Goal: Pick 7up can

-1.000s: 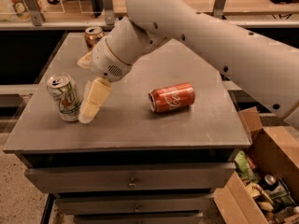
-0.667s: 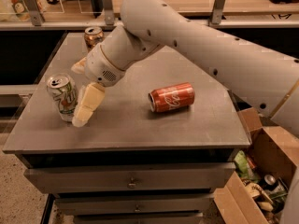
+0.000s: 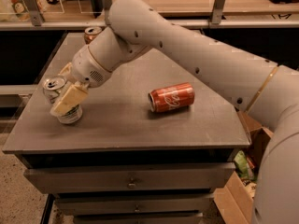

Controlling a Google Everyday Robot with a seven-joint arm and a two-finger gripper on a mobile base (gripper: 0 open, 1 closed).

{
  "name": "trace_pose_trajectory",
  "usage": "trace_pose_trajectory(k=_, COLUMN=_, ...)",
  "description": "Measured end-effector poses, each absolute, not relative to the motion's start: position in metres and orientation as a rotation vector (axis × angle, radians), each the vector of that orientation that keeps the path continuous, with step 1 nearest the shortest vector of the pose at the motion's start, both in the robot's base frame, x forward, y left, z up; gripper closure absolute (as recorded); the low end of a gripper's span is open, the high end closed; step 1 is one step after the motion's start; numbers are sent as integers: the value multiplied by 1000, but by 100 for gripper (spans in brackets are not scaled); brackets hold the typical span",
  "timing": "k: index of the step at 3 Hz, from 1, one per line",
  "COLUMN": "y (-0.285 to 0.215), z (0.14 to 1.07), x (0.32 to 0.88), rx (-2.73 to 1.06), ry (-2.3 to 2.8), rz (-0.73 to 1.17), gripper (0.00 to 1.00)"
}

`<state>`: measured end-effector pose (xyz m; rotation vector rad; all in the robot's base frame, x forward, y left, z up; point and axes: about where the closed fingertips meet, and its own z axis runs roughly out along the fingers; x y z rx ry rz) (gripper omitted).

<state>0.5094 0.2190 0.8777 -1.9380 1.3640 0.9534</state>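
Progress: approach done, lift not. The 7up can [image 3: 54,85] has its base on the counter [image 3: 121,129] and is tilted, not upright.
Gripper [image 3: 60,94]: at the 7up can, well left of the red can [image 3: 171,97] in view.
Jaws: one on each side of the 7up can, the near one across its front. Cannot tell if they are clamped.
Left to do: confirm grip, raise clear.
Labels: the 7up can's print is mostly covered and unreadable. The red can lies on its side; its white script looks like Coca-Cola.
Other: gold-brown can [image 3: 92,31] stands behind and left of the red can, label illegible.
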Motion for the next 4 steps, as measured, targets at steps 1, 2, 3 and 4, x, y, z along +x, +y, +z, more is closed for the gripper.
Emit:
trace_pose_trajectory(k=1, y=226, z=887, x=509, rx=-1941, ry=1317, rz=989, gripper=63)
trace_pose_trajectory(k=2, y=216, z=909, x=519, rx=-1917, ry=1272, rz=987, gripper=87)
trace_pose_trajectory(k=3, y=196, z=954, x=538, rx=-1891, ry=1195, rz=932, gripper=100)
trace_pose_trajectory(k=4, y=195, z=957, x=539, rx=-1889, ry=1190, rz=931, gripper=100)
